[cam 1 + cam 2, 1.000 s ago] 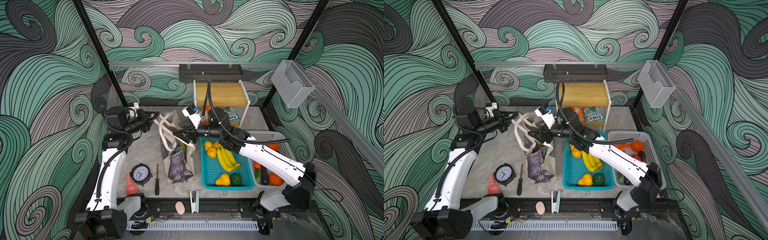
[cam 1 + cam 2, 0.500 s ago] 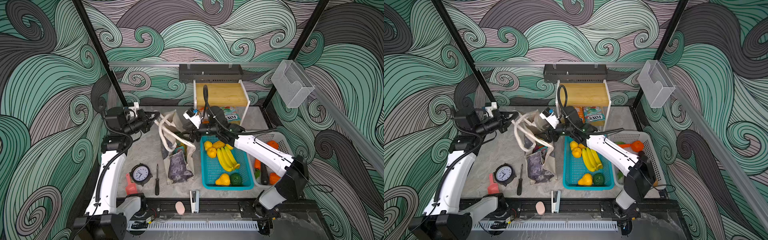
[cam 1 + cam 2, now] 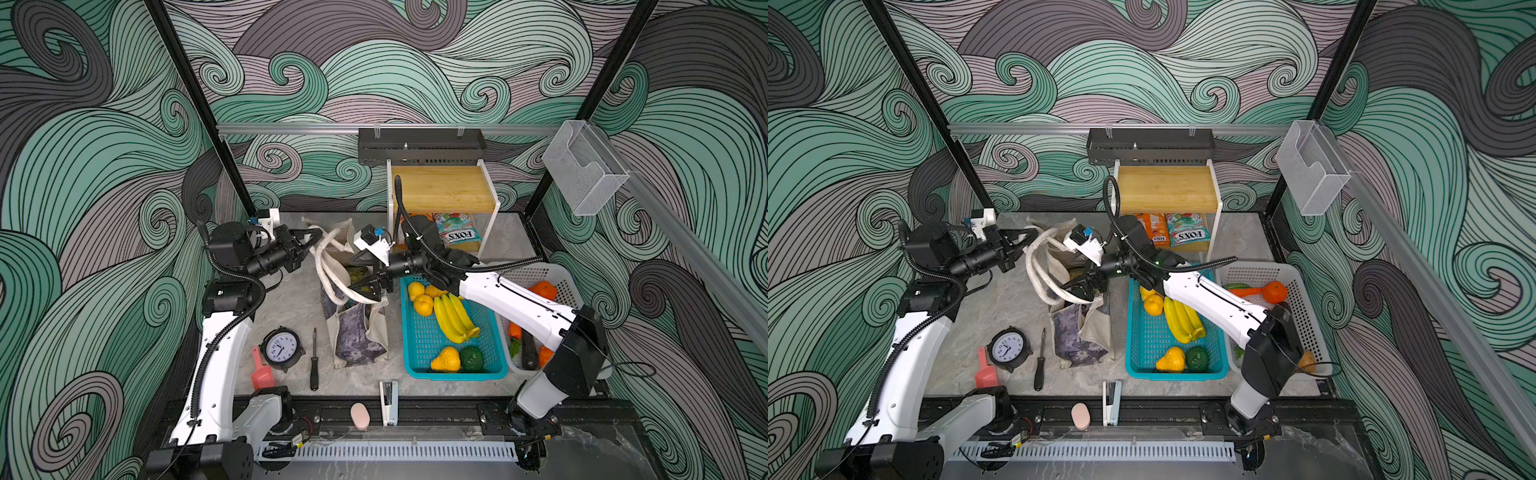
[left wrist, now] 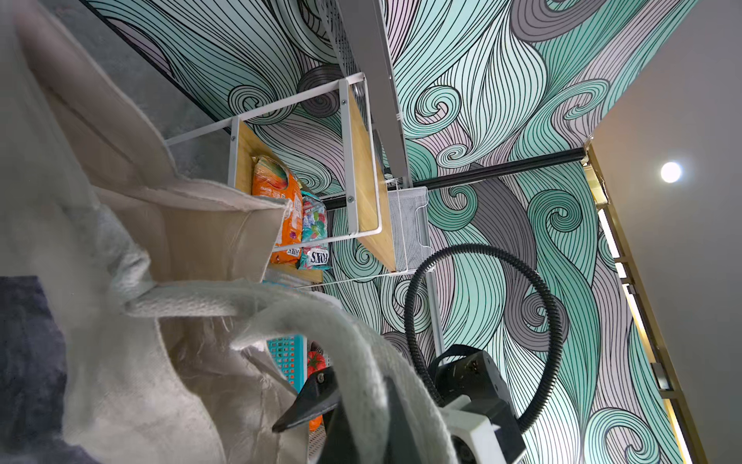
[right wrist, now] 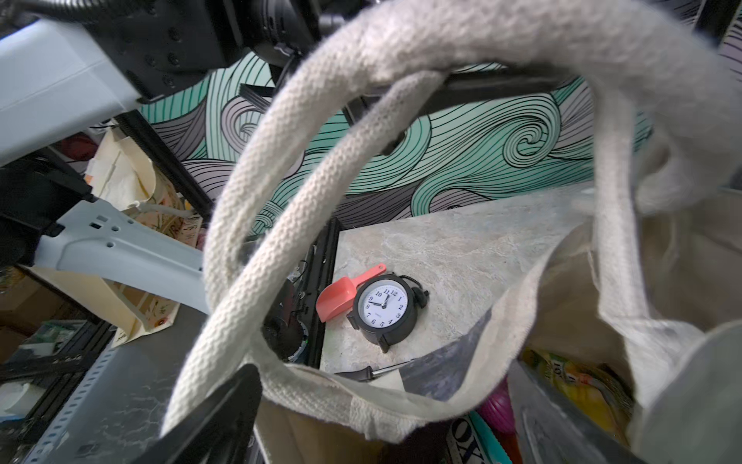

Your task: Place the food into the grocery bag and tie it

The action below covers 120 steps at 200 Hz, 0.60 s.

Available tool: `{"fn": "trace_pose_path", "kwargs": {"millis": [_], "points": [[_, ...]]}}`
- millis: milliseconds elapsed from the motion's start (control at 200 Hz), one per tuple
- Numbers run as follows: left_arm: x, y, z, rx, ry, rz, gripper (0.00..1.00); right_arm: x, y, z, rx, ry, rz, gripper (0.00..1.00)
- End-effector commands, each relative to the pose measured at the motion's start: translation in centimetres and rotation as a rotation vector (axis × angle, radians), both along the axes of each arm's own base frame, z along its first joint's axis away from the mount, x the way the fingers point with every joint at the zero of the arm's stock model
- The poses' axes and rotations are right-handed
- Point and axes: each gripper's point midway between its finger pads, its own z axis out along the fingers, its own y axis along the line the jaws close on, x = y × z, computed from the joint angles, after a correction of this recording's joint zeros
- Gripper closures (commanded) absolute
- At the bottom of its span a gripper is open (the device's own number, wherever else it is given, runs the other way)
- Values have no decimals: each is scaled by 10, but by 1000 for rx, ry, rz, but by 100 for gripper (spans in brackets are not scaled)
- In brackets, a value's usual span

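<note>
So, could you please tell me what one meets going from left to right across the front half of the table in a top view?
Red scoop → black alarm clock → screwdriver → grocery bag → teal basket → white basket.

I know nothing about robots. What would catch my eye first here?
The cream grocery bag standing mid-table, its strap handles pinched by the left gripper while the open right gripper hangs at its mouth. Beside it, yellow bananas glow in a teal basket, all against swirling green-grey wallpaper.
</note>
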Motion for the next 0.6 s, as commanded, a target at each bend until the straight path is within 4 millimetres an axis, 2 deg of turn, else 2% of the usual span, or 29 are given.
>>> {"fn": "trace_pose_path", "kwargs": {"millis": [0,160,380,595], "points": [[-11,-10,8,-1,-48,-58,100,-19,14,10,65,-11,111,9],[-15,-12,7,2,-50,-65,100,-37,23,12,86,-67,163,8],[-12,-11,8,9,-55,-54,100,-40,29,12,87,-17,175,1],[-11,-10,8,17,-59,-49,100,-58,39,14,78,-55,197,2]]}}
